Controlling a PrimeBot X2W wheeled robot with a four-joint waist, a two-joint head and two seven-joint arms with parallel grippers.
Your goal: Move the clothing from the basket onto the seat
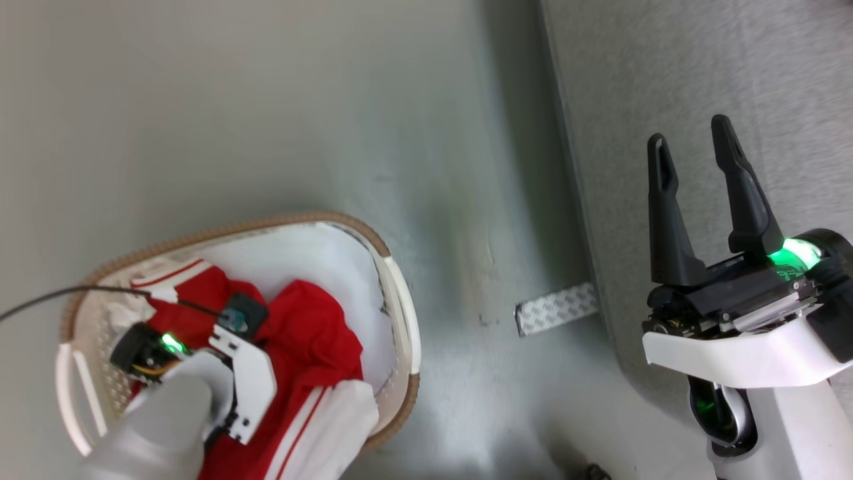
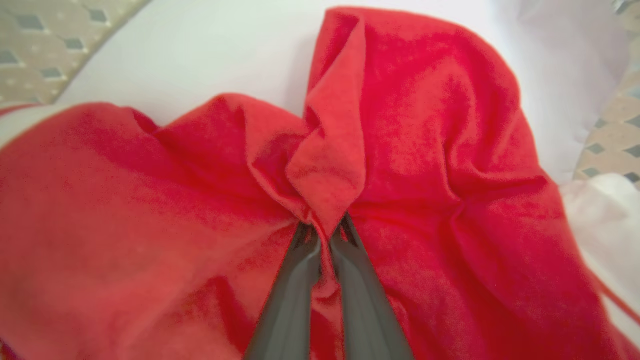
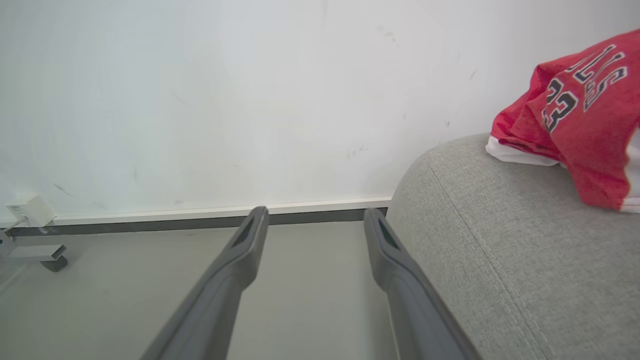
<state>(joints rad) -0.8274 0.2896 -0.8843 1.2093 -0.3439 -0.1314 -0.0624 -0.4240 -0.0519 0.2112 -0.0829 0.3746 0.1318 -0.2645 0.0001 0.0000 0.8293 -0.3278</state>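
Note:
The white basket (image 1: 400, 287) with a brown rim band stands on the floor at the lower left. Red clothing (image 1: 313, 333) with white stripes lies heaped inside it. My left wrist (image 1: 233, 360) reaches down into the basket. In the left wrist view, my left gripper (image 2: 324, 227) is shut on a pinched fold of the red clothing (image 2: 425, 125). My right gripper (image 1: 690, 133) is open and holds nothing, its fingers over the edge of the grey seat (image 1: 700, 67). In the right wrist view, a red garment (image 3: 575, 115) numbered 23 lies on the seat (image 3: 500, 250), right of the right gripper (image 3: 315, 215).
A patterned strip (image 1: 556, 308) lies on the grey floor against the seat's edge. A thin black cable (image 1: 66, 297) runs from the left into the basket. A white wall with a baseboard (image 3: 200, 212) and a small white box (image 3: 27, 210) stand beyond the seat.

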